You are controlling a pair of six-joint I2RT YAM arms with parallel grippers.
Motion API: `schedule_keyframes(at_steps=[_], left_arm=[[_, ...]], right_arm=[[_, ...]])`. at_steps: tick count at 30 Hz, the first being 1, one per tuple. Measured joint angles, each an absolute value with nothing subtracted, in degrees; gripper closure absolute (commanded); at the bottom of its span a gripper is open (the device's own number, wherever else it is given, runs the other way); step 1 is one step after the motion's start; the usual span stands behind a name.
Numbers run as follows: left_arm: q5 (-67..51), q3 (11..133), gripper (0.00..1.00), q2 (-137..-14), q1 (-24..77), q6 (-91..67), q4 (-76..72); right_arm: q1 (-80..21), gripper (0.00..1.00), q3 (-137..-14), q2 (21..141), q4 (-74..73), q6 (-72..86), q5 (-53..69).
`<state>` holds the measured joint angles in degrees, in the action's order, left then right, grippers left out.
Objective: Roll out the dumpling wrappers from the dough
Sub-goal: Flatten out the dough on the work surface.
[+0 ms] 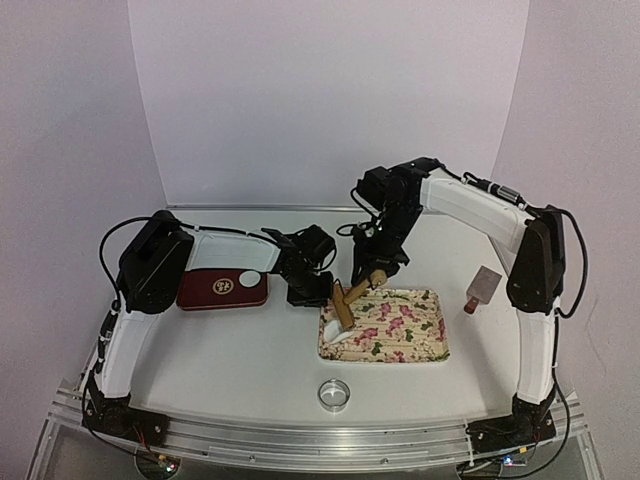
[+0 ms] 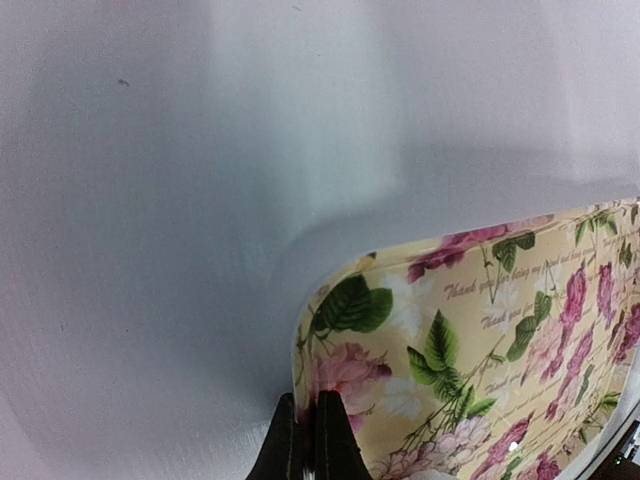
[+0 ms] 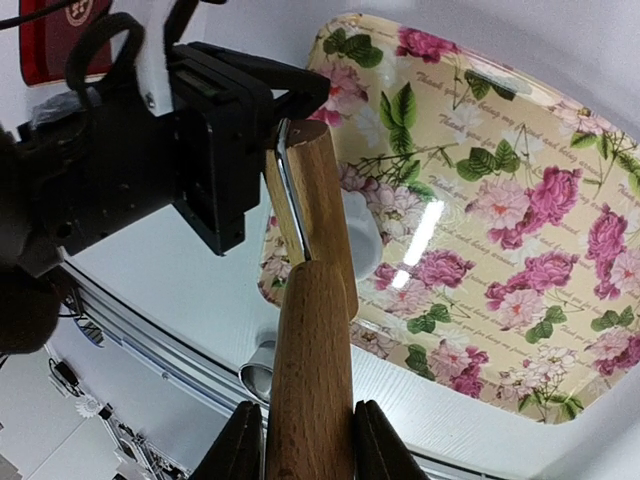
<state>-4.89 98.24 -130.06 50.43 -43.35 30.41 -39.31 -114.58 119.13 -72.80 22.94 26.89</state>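
Over the left end of the flowered yellow rectangular tray (image 1: 425,350), where the soft white dough lump (image 3: 362,232) lies, we should press the wooden rolling pin (image 3: 315,330), clamped in the right gripper (image 3: 308,445), evenly while the left gripper (image 2: 303,440) pinches the rim.

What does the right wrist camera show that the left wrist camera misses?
Only the right wrist view: a wooden rolling pin in the right jaws, the black left arm, a shiny metal ring and a red case. Only the left wrist view: the left jaws, close up, shut on the rim of the flowered yellow rectangular tray. Both: that tray and the white table.
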Motion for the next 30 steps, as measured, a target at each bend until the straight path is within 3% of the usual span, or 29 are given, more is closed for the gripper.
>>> schedule_keyframes(at_steps=[30], left_arm=[[-4.78,98.24,1.00,-130.06,50.43,-44.84,30.41]], right_arm=[[-39.27,1.00,-108.05,119.85,-72.01,22.50,28.10]])
